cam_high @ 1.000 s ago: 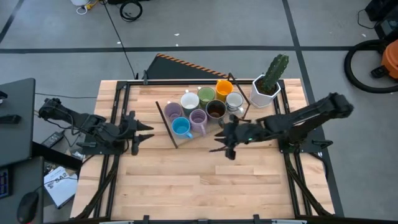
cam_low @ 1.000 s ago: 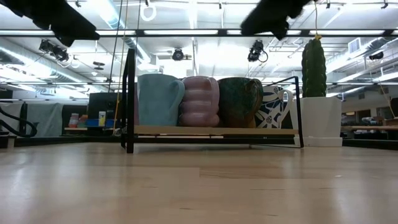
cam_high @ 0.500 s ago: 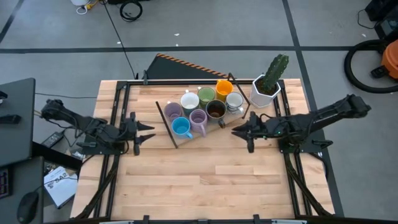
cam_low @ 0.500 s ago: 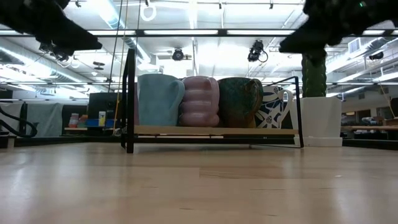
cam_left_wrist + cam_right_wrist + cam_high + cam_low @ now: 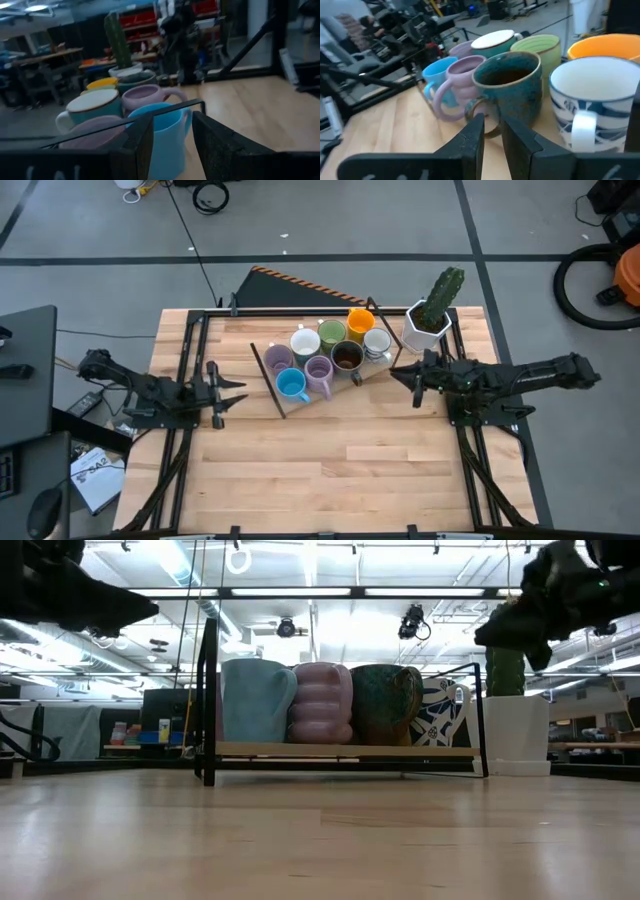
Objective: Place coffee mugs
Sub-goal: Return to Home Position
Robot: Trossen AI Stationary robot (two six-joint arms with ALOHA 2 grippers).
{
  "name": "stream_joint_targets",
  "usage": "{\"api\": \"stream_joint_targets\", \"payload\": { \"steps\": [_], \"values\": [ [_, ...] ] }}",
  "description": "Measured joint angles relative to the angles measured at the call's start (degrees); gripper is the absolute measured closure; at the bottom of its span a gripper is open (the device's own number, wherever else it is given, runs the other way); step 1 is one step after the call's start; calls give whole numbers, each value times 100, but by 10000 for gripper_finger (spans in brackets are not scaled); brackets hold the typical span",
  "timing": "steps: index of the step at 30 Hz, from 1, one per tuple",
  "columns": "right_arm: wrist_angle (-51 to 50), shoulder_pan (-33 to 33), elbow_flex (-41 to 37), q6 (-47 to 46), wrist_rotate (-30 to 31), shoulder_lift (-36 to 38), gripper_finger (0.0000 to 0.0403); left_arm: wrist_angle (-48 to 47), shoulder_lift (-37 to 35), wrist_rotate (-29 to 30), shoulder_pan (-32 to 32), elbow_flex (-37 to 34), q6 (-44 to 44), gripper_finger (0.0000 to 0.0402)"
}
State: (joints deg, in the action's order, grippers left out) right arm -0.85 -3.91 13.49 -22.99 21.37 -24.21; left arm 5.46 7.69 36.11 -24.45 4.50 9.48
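Note:
Eight coffee mugs stand close together, mouths up, in a black wire rack (image 5: pixel 264 372) on the table: orange (image 5: pixel 360 320), green (image 5: pixel 332 333), white (image 5: pixel 305 341), two lilac (image 5: pixel 279 359) (image 5: pixel 319 370), blue (image 5: pixel 291 384), dark brown (image 5: pixel 347 356) and a white one with a blue pattern (image 5: pixel 377 342). My left gripper (image 5: pixel 238 392) hangs open left of the rack and faces the blue mug (image 5: pixel 167 135). My right gripper (image 5: pixel 393 375) hovers right of the rack, open by a narrow gap, and points at the dark mug (image 5: pixel 512 87). Neither touches anything.
A cactus in a white faceted pot (image 5: pixel 428 323) stands at the table's far right, just beyond my right gripper. The rack's black frame (image 5: pixel 208 700) rises above the mugs. Bare wooden tabletop (image 5: pixel 330 470) lies on the near side of the rack.
My right gripper has drawn back from the spot near the rack's front right corner. It moved toward the table's right edge and a little toward the far edge, with the arm pulling in at about the same height. The mugs have stayed where they were.

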Motion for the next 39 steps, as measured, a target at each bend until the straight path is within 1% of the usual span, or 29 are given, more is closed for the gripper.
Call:
{"api": "stream_joint_targets", "payload": {
  "steps": [2, 4, 7, 10, 12, 15, 20, 39],
  "values": [
    [-104, 89, -151, 5, -249, 347, 337, 31, -254, -75, -2, -123, 25, 260],
    [-104, 157, -293, -42, -330, 660, 341, 32, -494, -140, -2, -252, 22, 260],
    [-88, 210, -507, -308, -264, 1049, 345, 98, -772, -402, 2, -400, 20, 260],
    [-110, 224, -627, -623, -66, 1235, 345, 132, -727, -614, 22, -398, 24, 260],
    [-94, 224, -631, -681, -1, 1273, 345, 148, -735, -615, 22, -398, 19, 260],
    [-81, 224, -631, -684, -110, 1263, 344, 143, -735, -622, 22, -398, -24, 260],
    [-62, 224, -631, -686, -202, 1263, 344, 130, -735, -624, 22, -398, -567, 260],
    [-48, 224, -631, -684, -200, 1261, 343, 120, -733, -622, 22, -403, -580, 260]
  ]
}}
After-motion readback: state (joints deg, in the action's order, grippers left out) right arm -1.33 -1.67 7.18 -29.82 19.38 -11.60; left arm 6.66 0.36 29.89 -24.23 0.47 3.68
